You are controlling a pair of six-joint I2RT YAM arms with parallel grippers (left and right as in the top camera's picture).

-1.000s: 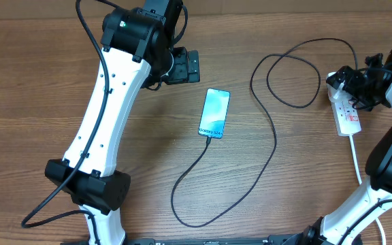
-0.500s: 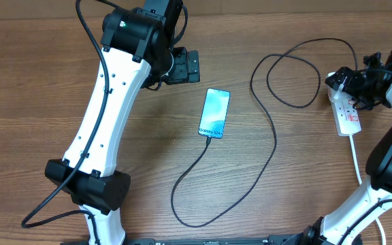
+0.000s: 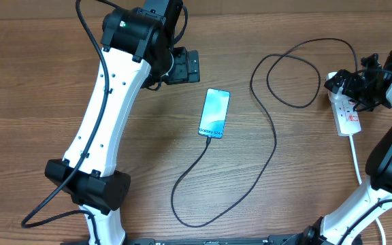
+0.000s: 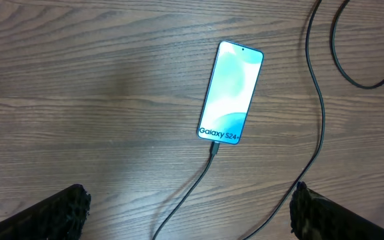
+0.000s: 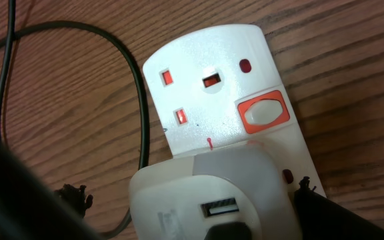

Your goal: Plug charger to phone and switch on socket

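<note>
The charger (image 4: 213,151) already sits in the phone (image 4: 231,91), so my right gripper (image 5: 189,192), spread open over the socket (image 5: 199,60), must next, I judge, press its orange switch (image 5: 264,113).

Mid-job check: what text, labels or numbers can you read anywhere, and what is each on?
"Galaxy S24+": low on the phone screen, left wrist view; too small to read overhead.
Socket: red marks and an orange-rimmed switch, no readable words.
White adapter on the socket: faint print, too blurred to read.
</note>
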